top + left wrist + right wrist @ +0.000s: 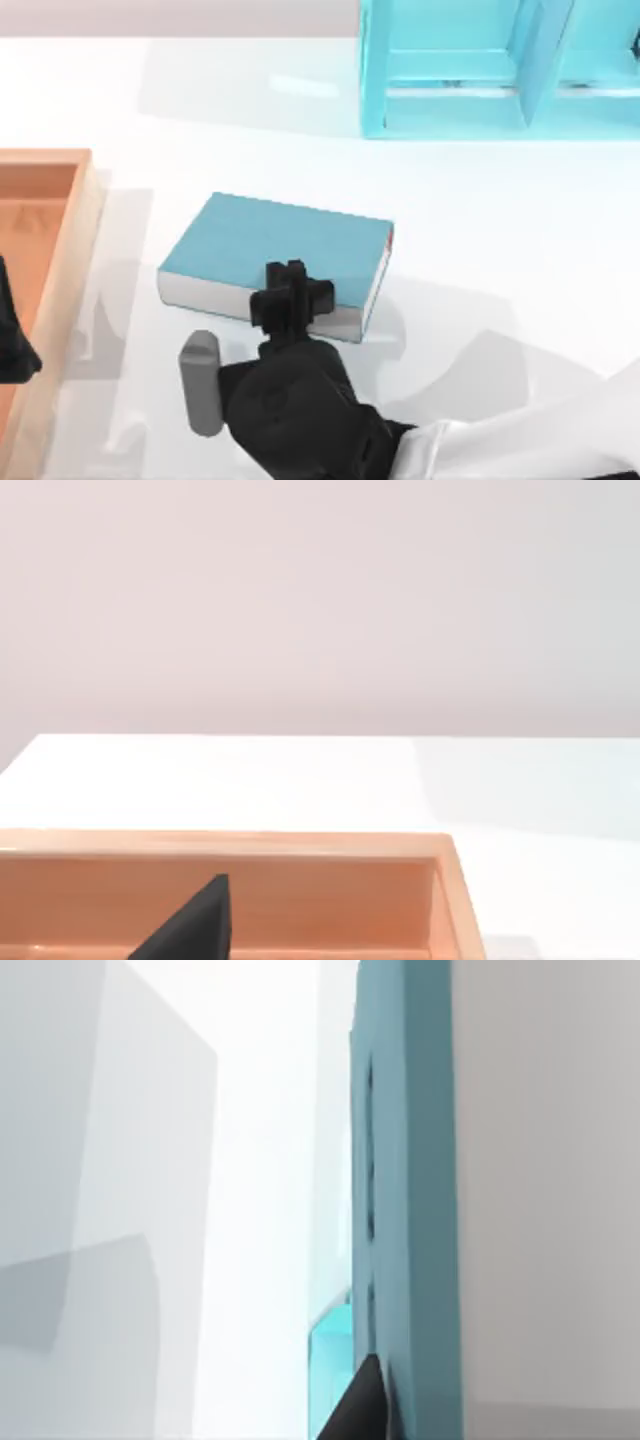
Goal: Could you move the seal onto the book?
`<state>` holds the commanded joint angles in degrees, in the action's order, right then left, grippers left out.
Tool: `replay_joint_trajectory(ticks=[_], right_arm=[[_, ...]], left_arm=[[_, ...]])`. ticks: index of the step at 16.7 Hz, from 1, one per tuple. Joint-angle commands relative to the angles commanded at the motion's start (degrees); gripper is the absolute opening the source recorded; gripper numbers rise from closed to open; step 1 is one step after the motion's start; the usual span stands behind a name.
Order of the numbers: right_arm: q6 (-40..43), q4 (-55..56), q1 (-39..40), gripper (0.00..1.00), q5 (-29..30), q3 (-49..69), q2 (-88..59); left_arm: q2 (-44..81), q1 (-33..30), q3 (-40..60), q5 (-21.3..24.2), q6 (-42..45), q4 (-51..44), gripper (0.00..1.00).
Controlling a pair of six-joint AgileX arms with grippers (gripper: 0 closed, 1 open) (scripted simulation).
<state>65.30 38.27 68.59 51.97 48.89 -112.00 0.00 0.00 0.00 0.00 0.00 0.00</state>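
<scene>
Our right gripper [290, 290] over the near edge of the book [270, 245]

From above, our right gripper's black fingers sit over the book's near, white-paged edge; we cannot tell whether they are open or closed, or what they hold, and we cannot make out the seal. The grey piece beside the right wrist is its own camera. Our left gripper [12, 340] is parked over the wooden tray [75, 260], well apart from the fingers; a cyan shelf [450, 110] stands beyond the book
</scene>
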Motion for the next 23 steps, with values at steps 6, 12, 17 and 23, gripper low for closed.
replay_joint_trajectory(ticks=[6, 12, 17, 23], right_arm=[[0.1, 2.8, 0.1, 0.00, 0.0, -0.7, -2.2], [0.1, 2.8, 0.1, 0.38, 0.0, -0.7, -2.2], [0.1, 2.8, 0.1, 0.75, 0.0, -0.7, -2.2], [0.1, 2.8, 0.1, 1.00, 0.0, -0.7, -2.2]], left_arm=[[0.0, 0.0, 0.0, 0.0, 0.0, 0.0, 1.00], [0.0, 0.0, 0.0, 0.0, 0.0, 0.0, 1.00], [0.0, 0.0, 0.0, 0.0, 0.0, 0.0, 1.00], [0.0, 0.0, 0.0, 0.0, 0.0, 0.0, 1.00]])
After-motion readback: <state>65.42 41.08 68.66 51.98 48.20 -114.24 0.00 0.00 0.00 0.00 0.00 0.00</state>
